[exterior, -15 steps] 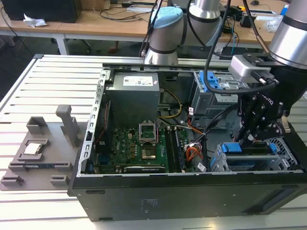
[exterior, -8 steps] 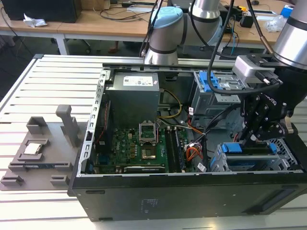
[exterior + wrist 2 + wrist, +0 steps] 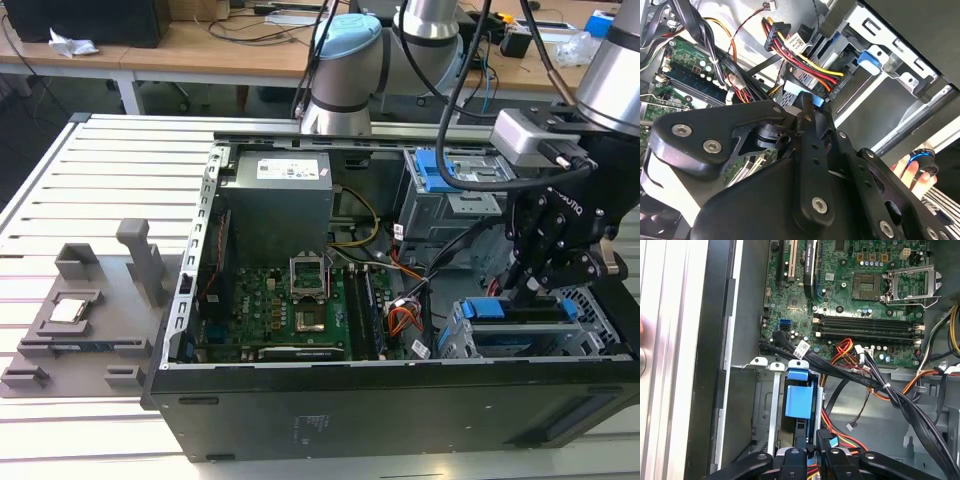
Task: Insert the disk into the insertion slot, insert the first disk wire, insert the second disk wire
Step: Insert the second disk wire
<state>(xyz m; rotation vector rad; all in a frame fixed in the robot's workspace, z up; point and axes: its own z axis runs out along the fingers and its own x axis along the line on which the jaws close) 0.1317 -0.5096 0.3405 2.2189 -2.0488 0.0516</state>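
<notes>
Now I am inserting the disk into the slot — insertion step, needing square alignment — grip state: fingers nearly closed, cannot tell whether on the disk.

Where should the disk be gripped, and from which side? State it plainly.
Probably the blue carrier of the disk, on the part that shows clear of the metal, coming in through the case's open side. The insertion slot walls in both flanks, and cables run close alongside, so a sideways approach looks blocked.
</notes>
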